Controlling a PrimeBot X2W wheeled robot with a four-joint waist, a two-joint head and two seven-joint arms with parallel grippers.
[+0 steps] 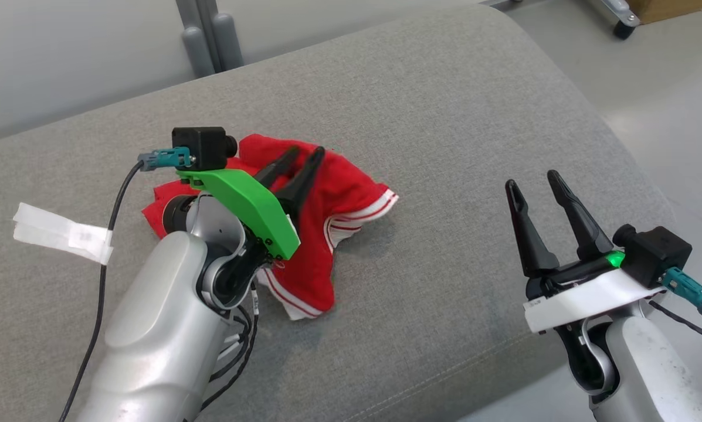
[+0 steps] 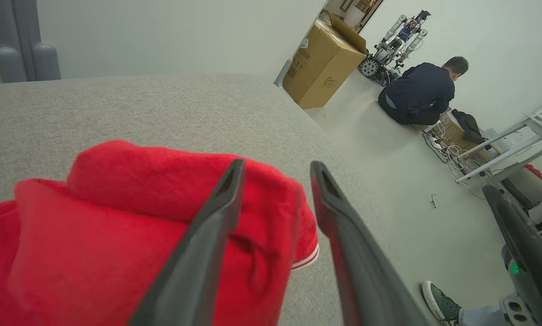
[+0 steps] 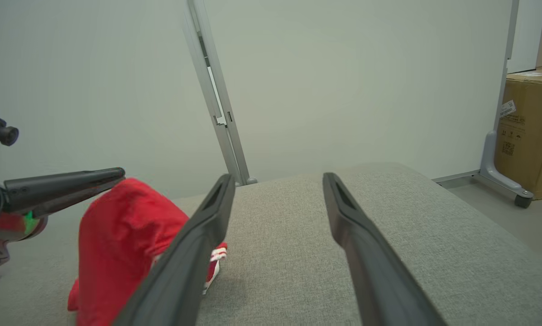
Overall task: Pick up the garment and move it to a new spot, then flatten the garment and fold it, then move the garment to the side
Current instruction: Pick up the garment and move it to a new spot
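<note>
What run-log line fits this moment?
red garment: crumpled on grey cushion | left gripper: open over garment | right gripper: open, apart | fold: not done

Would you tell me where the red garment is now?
In the head view, the red garment lies crumpled on the grey cushion, left of centre, under the left claw.

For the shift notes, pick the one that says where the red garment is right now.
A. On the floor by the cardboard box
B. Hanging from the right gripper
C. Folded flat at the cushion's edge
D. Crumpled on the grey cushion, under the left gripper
D: the red garment lies bunched on the grey cushion, with the left gripper just above it, fingers apart.
</note>
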